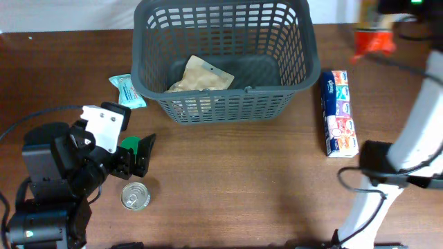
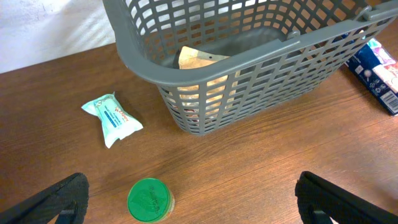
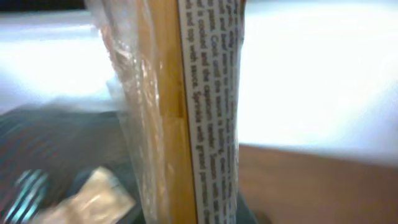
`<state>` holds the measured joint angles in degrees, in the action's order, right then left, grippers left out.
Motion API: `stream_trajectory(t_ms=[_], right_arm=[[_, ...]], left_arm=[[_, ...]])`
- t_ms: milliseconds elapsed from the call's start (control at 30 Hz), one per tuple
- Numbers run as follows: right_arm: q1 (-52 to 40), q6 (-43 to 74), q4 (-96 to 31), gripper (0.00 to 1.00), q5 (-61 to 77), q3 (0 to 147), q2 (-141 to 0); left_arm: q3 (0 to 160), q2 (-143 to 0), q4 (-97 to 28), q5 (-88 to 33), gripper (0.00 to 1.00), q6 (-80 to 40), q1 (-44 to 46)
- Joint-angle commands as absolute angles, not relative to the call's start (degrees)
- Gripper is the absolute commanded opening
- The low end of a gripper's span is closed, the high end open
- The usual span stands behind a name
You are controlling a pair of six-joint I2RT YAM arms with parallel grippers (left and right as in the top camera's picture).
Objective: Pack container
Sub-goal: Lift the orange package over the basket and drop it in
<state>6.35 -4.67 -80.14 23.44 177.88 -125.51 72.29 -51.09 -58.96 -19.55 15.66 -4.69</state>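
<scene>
Left fingers (image 2: 57, 200) wide apart, empty; right fingers clamp a packet (image 3: 186, 112); container (image 1: 223, 108) holds tan pouch (image 1: 201, 75).

One each: container (image 1: 228, 109), tan pouch (image 1: 201, 75), teal sachet (image 1: 128, 90), green-lidded jar (image 2: 149, 200), tin can (image 1: 136, 197), blue box (image 1: 338, 113), clear-wrapped packet (image 3: 186, 112).

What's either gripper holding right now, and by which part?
Right gripper is shut on a clear-wrapped packet with yellow contents; where along it cannot be told. Left gripper is open, holding nothing.
</scene>
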Motion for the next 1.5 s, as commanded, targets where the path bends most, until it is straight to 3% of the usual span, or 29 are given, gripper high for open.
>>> stream_trajectory(t_ms=[0,267,533,733,800,833,1000,1200,1467], right_arm=[[-1.91,-20.99,-79.42,0.04,29.19,179.65,-122.91],[-15.57,-45.60,-80.12,0.04,29.10,171.22,-123.15],[-19.86,-54.08,-80.01,0.04,25.23,156.27,-123.17],[-19.86,-55.48,-80.40,0.05,25.04,153.62,-123.17],[-19.88,-54.39,-79.90,0.56,25.04,153.67,-123.15],[-19.88,-52.84,-79.44,0.99,24.99,153.82,-123.07],[-19.59,-43.86,-79.57,0.99,23.70,156.88,-121.19],[-16.67,-29.02,-80.20,0.99,9.89,161.01,-113.14],[-0.47,-18.39,-87.90,0.99,5.30,161.16,-105.93]], left_arm=[[72.18,-50.87,-59.00,-20.36,0.99,16.34,-5.04],[72.18,-50.87,-59.00,-20.36,0.99,16.34,-5.04],[72.18,-50.87,-58.98,-20.36,0.99,16.34,-5.04],[72.18,-50.87,-59.00,-20.36,0.99,16.34,-5.04],[72.18,-50.87,-59.00,-20.36,0.99,16.32,-5.04],[72.18,-50.87,-59.00,-20.36,0.99,16.34,-5.04],[72.18,-50.87,-59.00,-20.36,0.99,16.32,-5.04],[72.18,-50.87,-59.00,-20.36,0.99,16.34,-5.04],[72.18,-50.87,-59.00,-20.36,0.99,16.34,-5.04]])
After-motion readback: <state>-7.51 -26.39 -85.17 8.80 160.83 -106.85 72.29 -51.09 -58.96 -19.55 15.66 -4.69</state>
